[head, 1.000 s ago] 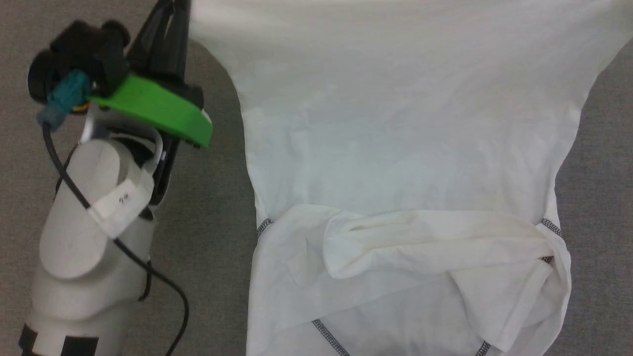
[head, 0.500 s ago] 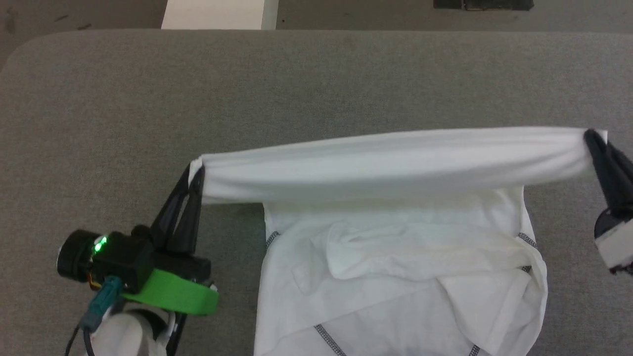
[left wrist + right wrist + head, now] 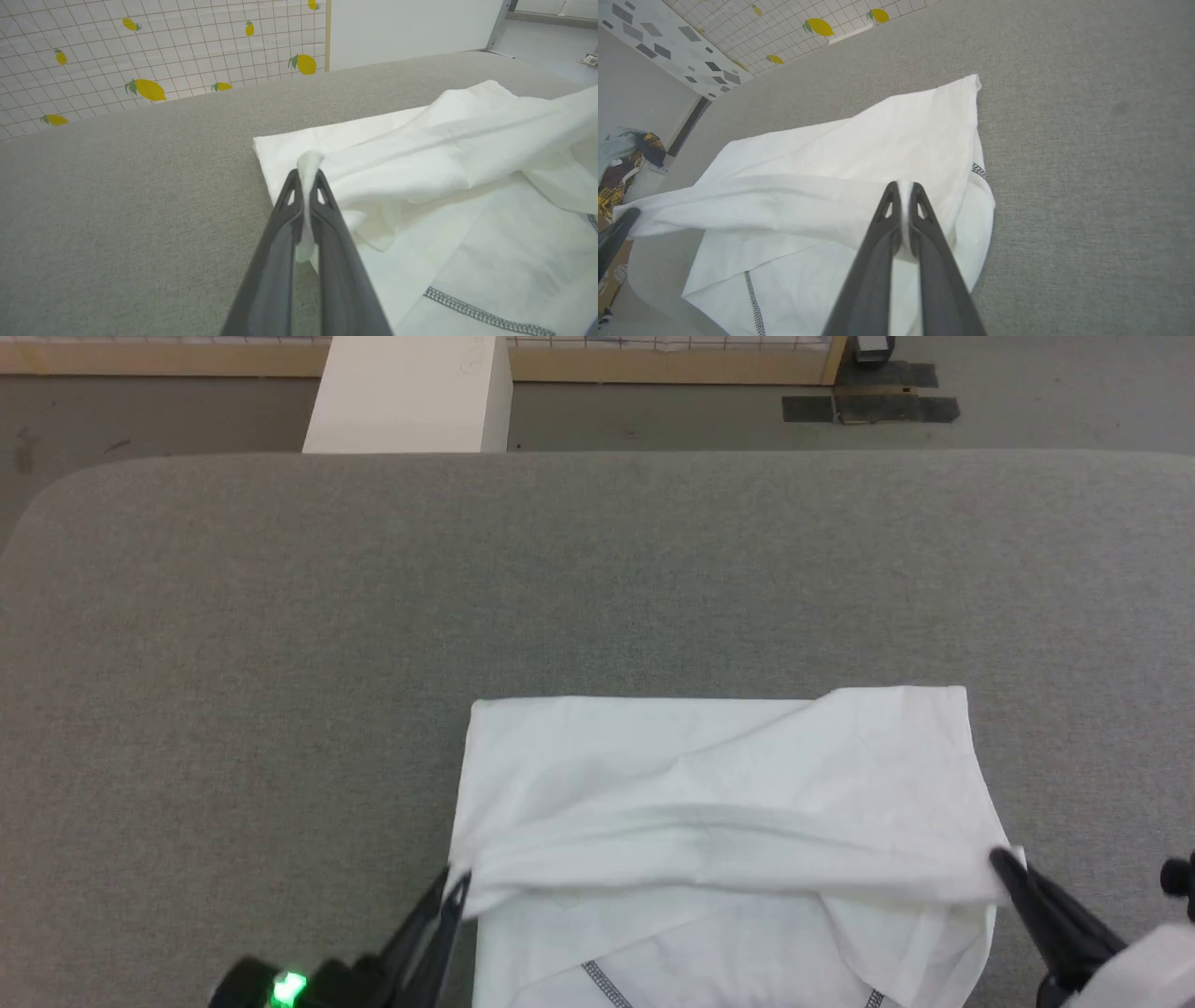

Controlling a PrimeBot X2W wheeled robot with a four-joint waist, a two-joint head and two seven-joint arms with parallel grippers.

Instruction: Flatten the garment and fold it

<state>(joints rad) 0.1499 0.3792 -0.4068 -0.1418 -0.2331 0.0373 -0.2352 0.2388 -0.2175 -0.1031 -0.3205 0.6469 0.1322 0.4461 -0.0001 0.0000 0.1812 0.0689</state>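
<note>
The left tool [image 3: 456,885] is pinched shut on a bunched corner of the garment [image 3: 719,775]. The garment lies just to that tool's right on the grey counter [image 3: 233,663], its far half flat and doubled. A raised fold of the white cloth runs from that tool across to the right tool [image 3: 1006,861], which is clamped likewise on the opposite corner.

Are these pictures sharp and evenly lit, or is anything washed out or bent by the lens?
Head view: sharp, soft even light; the white garment is nearly washed out, its folds faint. Left wrist view: the wide lens makes the left hand loom large and bows the wall grid slightly. Right wrist view: tilted; the right hand blurs near the bottom edge.
</note>
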